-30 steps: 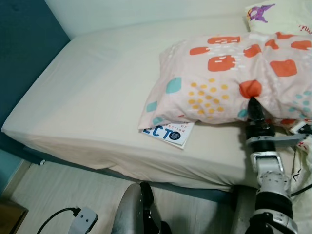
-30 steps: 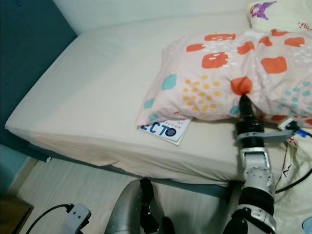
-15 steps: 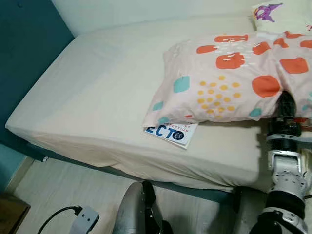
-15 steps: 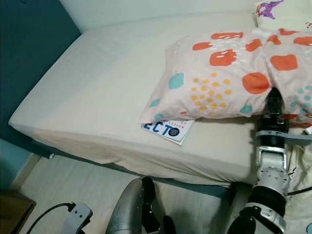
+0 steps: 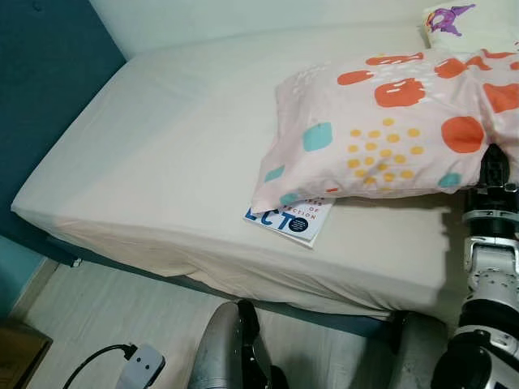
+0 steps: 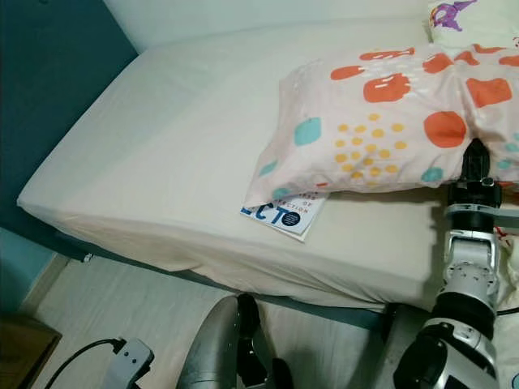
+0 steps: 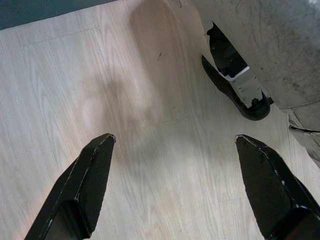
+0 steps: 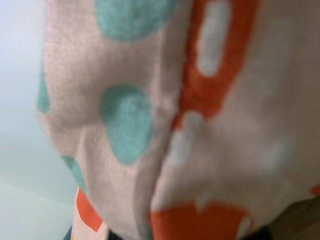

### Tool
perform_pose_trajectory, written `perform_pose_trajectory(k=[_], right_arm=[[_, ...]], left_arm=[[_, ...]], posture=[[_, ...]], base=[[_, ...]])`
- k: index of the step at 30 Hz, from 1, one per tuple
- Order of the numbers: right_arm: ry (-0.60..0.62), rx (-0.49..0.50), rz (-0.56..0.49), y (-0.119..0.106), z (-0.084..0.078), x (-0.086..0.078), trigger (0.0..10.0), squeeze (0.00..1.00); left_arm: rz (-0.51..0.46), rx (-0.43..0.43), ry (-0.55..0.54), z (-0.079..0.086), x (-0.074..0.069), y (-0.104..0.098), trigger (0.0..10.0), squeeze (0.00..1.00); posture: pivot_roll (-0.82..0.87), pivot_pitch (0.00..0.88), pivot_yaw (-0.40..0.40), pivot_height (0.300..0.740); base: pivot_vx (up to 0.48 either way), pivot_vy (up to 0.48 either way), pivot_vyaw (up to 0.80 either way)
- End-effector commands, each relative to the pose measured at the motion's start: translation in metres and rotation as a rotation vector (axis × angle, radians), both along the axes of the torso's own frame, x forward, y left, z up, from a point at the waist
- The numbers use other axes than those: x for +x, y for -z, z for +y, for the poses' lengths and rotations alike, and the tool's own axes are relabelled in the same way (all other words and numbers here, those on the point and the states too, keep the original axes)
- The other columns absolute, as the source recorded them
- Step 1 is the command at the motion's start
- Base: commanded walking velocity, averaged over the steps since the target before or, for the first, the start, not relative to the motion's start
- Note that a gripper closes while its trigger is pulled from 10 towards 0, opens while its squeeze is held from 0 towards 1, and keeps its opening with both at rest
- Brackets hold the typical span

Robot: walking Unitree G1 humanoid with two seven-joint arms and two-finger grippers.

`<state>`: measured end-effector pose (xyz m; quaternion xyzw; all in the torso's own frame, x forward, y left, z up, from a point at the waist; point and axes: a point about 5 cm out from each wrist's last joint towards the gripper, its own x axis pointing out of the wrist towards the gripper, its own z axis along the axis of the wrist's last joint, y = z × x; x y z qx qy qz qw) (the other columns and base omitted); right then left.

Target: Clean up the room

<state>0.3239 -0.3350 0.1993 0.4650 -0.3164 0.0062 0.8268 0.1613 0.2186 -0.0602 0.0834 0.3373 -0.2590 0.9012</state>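
A pink pillow (image 5: pixel 381 130) with orange and teal patches lies across the right half of the bed (image 5: pixel 162 146). My right gripper (image 6: pixel 474 158) is at the pillow's near edge on the far right, shut on the fabric. Up close in the right wrist view, the pillow cloth (image 8: pixel 150 120) presses against the camera. A white and blue book (image 5: pixel 289 221) pokes out from under the pillow's near left corner. My left gripper (image 7: pixel 174 139) hangs open over the wooden floor beside the bed, holding nothing.
A second white pillow (image 5: pixel 454 16) with a purple print sits at the bed's far right corner. A dark blue wall (image 5: pixel 40 73) borders the bed on the left. A grey camera mount with a black cable (image 5: pixel 134 365) is on my left arm (image 5: pixel 227 348).
The right gripper has pulled the pillow to the right, so more of the book shows beneath its corner. The camera has also shifted slightly. The left arm still hangs.
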Motion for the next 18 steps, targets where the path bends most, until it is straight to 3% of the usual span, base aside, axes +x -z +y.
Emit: perform_pose_trajectory(k=[1, 6, 12, 14, 15, 18], right_arm=[[0.031, 0.003, 0.000, 0.000, -0.003, -0.001, 0.0, 0.00], [0.042, -0.058, 0.070, 0.001, -0.001, 0.004, 0.0, 0.00], [0.007, -0.177, 0.170, 0.010, 0.024, 0.012, 0.0, 0.00], [-0.044, -0.200, 0.182, 0.016, 0.042, 0.012, 0.0, 0.00], [-0.044, -0.200, 0.182, 0.016, 0.042, 0.012, 0.0, 0.00], [-0.123, -0.196, 0.153, 0.017, 0.060, 0.008, 0.0, 0.00]], left_arm=[[0.041, 0.018, -0.016, 0.007, -0.013, 0.005, 10.0, 0.00], [0.041, 0.015, -0.021, 0.005, -0.011, 0.006, 10.0, 0.00], [0.021, 0.001, -0.042, -0.006, 0.002, 0.005, 10.0, 0.00], [-0.012, -0.029, -0.087, -0.016, 0.019, 0.001, 10.0, 0.00], [-0.012, -0.029, -0.087, -0.016, 0.019, 0.001, 10.0, 0.00], [-0.065, -0.071, -0.134, -0.030, 0.043, -0.007, 10.0, 0.00]], posture=[[0.11, 0.236, 0.303, 0.339], [0.10, 0.227, 0.291, 0.339], [0.05, 0.201, 0.258, 0.339], [0.02, 0.175, 0.231, 0.339], [0.02, 0.175, 0.231, 0.339], [-0.03, 0.141, 0.202, 0.349]], base=[[0.000, 0.000, 0.00], [0.000, 0.000, 0.00], [0.000, 0.000, 0.00], [0.000, 0.000, 0.00], [0.000, 0.000, 0.00], [0.000, 0.000, 0.00]])
